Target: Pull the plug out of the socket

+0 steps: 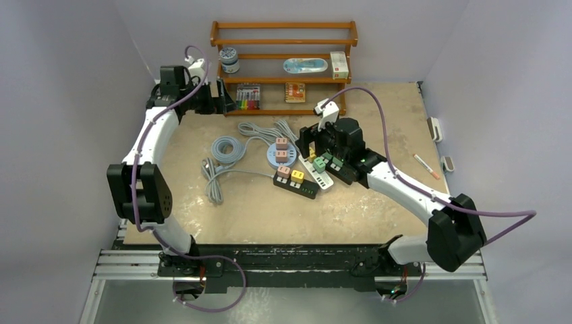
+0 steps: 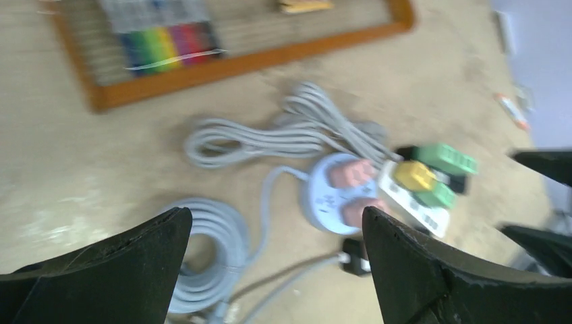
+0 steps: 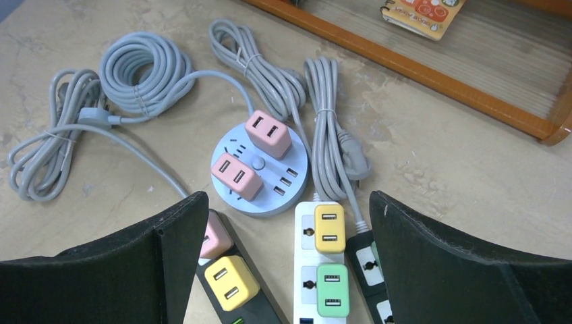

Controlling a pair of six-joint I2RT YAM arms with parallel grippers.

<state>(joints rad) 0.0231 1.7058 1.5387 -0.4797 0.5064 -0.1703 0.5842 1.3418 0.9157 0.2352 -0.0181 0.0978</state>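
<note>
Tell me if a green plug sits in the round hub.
No, the round hub holds two pink plugs; the green plug sits in the white strip.

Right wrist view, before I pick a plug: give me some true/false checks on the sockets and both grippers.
1. The round socket carries two pink plugs. True.
2. The right gripper is shut on a plug. False: it is open and holds nothing.
3. The white strip holds a yellow plug and a green plug. True.
4. The left gripper is shut. False: it is open and empty.
</note>
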